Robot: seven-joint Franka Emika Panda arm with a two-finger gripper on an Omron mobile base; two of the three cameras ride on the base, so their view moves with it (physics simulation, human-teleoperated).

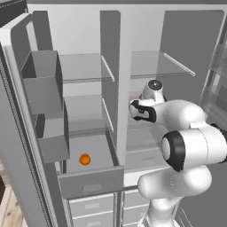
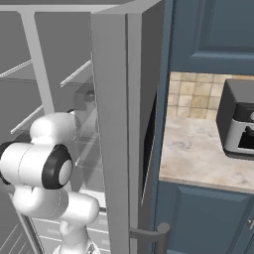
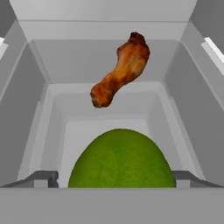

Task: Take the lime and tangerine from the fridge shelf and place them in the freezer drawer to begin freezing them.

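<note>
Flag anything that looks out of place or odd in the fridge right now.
The tangerine lies alone in the open freezer drawer, as the task wants. A browned drumstick sits uncovered on the shelf behind the lime. Nothing looks spilled or damaged.

Lime between my fingertips, drumstick beyond it

My two dark fingertips (image 3: 43, 178) stand wide apart at the bottom corners, and the green lime (image 3: 120, 159) sits between them, close up, with a visible gap only on the left side. Whether the tips touch it I cannot tell. Past the lime lies a browned chicken drumstick (image 3: 121, 70), tilted, thick end up and to the right. Pale grey fridge walls (image 3: 26, 113) box in both on the left, right and back.
</note>
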